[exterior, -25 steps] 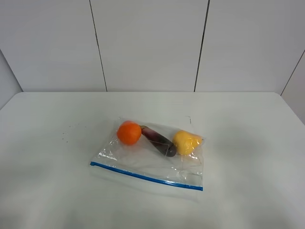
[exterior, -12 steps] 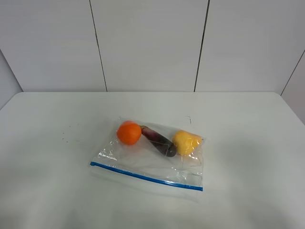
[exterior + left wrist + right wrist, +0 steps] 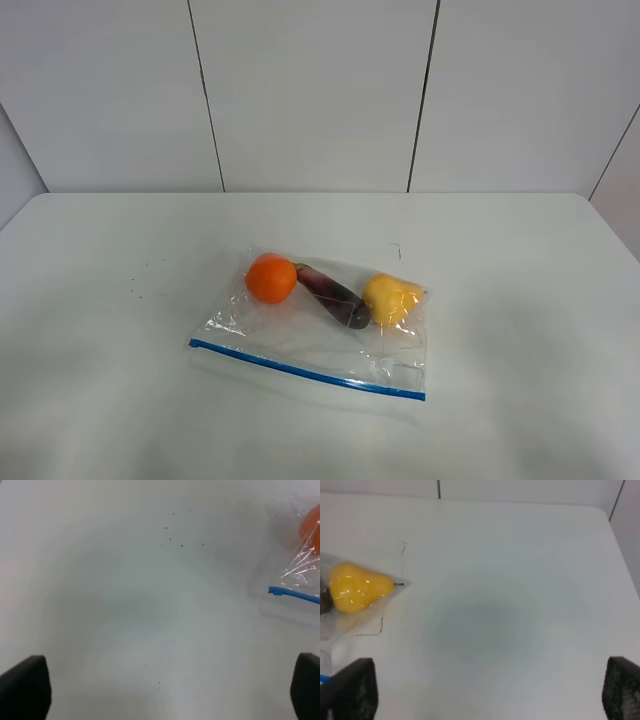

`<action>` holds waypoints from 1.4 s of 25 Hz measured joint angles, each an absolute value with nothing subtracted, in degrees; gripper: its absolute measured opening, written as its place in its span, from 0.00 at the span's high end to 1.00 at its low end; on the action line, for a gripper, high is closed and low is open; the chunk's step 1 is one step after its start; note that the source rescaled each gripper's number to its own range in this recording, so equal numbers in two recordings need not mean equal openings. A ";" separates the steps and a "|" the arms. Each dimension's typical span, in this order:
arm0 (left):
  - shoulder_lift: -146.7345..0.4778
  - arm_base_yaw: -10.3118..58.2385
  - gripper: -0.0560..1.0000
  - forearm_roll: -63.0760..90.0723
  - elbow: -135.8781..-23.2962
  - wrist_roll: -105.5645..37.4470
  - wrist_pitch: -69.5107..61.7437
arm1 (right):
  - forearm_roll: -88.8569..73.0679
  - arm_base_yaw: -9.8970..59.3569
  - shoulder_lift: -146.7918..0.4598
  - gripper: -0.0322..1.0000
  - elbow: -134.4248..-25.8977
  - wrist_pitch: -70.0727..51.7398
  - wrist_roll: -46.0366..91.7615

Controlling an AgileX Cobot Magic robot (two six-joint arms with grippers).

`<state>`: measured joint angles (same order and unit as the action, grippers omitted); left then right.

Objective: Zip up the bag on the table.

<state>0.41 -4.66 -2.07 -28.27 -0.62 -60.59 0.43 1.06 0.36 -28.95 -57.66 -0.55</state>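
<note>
Exterior high view: bag (image 3: 312, 335) lies mid-frame on table (image 3: 100, 260), 3 fruits inside; both grippers, left (image 3: 160, 690) and right (image 3: 485, 692), spread wide, empty.

clear crinkly plastic bag (image 3: 310, 335), matt white table (image 3: 520, 300)

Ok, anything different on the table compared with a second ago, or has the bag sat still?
Nothing visibly changed. The bag lies in the same spot on the table, blue zipper strip toward the camera, with the orange, purple and yellow fruits inside as before. Neither arm shows in the high view; both tools are open over bare table, holding nothing.
</note>
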 joint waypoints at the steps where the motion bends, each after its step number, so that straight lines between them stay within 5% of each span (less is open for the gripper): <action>1: 0.41 -4.66 0.00 -2.07 -28.27 -0.62 -60.59 | 0.43 1.06 0.36 0.00 -28.78 -57.73 -0.48; 35: 0.41 -4.66 0.00 -2.07 -28.27 -0.62 -60.69 | 0.00 1.06 0.36 0.00 -27.93 -58.46 0.95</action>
<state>0.41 -4.66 -2.07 -28.27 -0.62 -60.69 0.00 1.06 0.36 -27.93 -58.46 0.95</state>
